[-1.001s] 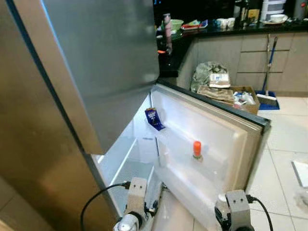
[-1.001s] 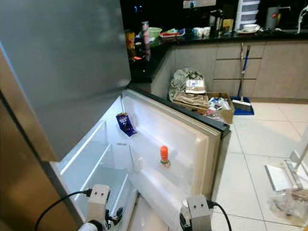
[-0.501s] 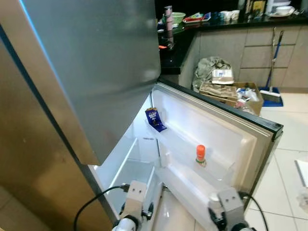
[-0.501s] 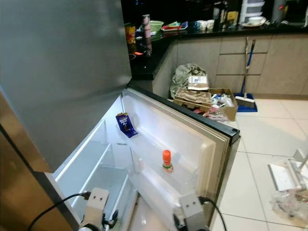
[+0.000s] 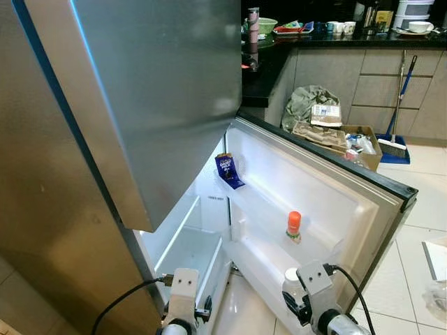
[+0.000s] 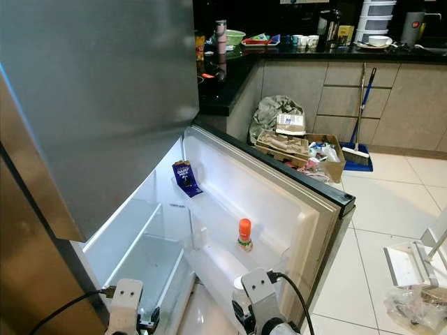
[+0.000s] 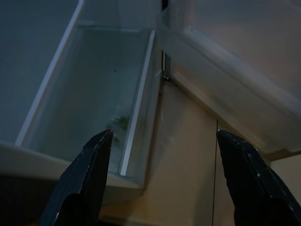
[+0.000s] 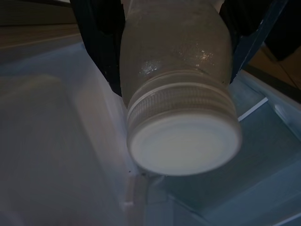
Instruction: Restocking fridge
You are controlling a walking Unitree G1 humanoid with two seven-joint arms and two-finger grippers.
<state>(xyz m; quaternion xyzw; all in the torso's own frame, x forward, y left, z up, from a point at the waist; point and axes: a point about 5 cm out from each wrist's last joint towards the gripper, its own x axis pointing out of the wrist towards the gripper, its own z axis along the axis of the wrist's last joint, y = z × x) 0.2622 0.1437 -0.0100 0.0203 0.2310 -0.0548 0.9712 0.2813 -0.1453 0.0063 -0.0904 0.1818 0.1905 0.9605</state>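
Note:
The fridge's lower door point(image 5: 328, 188) hangs open with its white shelves facing me. On a door shelf stands a small orange-capped bottle point(image 5: 294, 227), and higher up leans a blue packet point(image 5: 225, 169). My right gripper point(image 8: 174, 37) is shut on a pale bottle with a white screw cap point(image 8: 183, 141), held low beside the lowest door shelf point(image 5: 265, 262); its cap point(image 5: 292, 276) shows just ahead of the wrist. My left gripper point(image 7: 162, 165) is open with nothing in it, hanging over the floor by the clear bottom drawer point(image 7: 99, 89).
The steel upper door point(image 5: 160, 91) overhangs on the left. Behind the open door sit a cardboard box of clutter point(image 5: 342, 136) and a broom point(image 5: 394, 136). A black counter point(image 5: 335, 38) with dishes runs along the back. White items point(image 6: 408, 262) lie on the tiled floor at right.
The camera has shifted, showing more of the door. My right gripper with the bottle has moved left, closer to the lowest door shelf. The left gripper has dropped slightly.

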